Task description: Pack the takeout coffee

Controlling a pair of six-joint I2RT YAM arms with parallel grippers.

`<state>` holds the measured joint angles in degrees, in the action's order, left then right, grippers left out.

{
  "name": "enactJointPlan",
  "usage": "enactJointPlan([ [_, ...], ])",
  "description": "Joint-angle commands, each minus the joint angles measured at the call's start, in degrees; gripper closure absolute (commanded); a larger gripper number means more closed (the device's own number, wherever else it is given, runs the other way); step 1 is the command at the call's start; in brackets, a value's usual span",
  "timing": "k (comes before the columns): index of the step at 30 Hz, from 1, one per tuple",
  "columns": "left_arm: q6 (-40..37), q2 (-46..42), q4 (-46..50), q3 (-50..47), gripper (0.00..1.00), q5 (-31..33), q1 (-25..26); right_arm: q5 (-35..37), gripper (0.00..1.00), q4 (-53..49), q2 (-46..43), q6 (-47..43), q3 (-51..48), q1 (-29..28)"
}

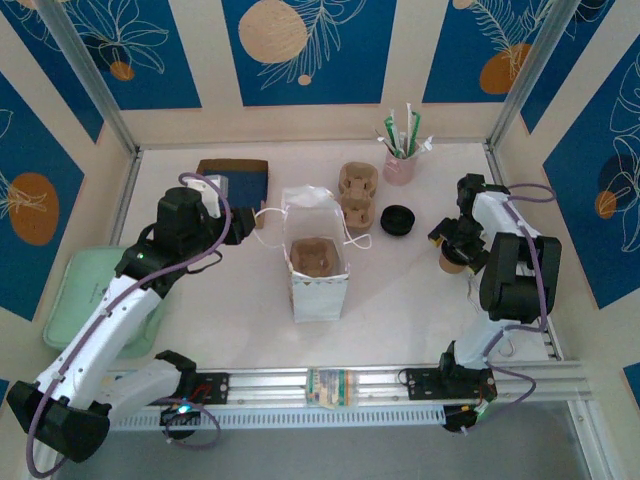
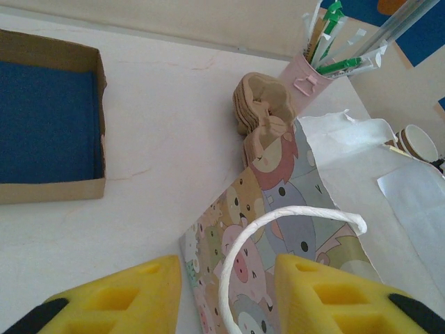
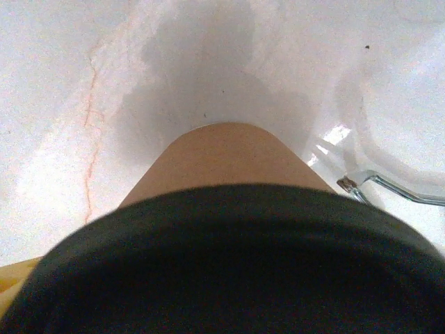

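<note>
Pickup of the takeout coffee point(image 1: 452, 263) looks to be the step in hand. It is at the right of the worktop point(image 1: 400, 310), well apart from the paper bag point(image 1: 318, 290), with the right claw point(image 1: 452, 246) spread wide about it; whether the pads press it I cannot tell. The left claw point(image 2: 228, 268) is part open, the bag's handle loop point(image 2: 292, 216) lying unpinched between its fingers. Next comes a sure grip, a lift, then a level carry over the bag's open mouth.

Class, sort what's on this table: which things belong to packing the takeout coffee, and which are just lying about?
Job: takeout coffee, white paper bag, pulp carrier inside it.
Lying about: loose black lid, pulp carriers outside the bag, straw cup, blue-lined box, green tray.
</note>
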<state>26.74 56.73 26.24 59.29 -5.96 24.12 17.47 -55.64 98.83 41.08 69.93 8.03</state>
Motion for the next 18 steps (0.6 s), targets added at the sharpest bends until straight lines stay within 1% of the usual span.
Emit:
enactJointPlan([
  [1,0.34,-0.57,0.92,0.28,0.59,-0.64,-0.77,-1.97,0.00,0.61,1.26,-0.04,-0.77,0.49],
  [8,0.24,-0.79,1.09,0.13,0.59,-0.46,-0.91,-2.80,0.01,2.59,2.64,-0.03,-1.82,0.75],
  [18,0.42,-0.91,1.15,0.21,0.59,-0.64,-0.92,-3.32,0.07,4.72,4.05,-0.12,-3.90,0.76],
])
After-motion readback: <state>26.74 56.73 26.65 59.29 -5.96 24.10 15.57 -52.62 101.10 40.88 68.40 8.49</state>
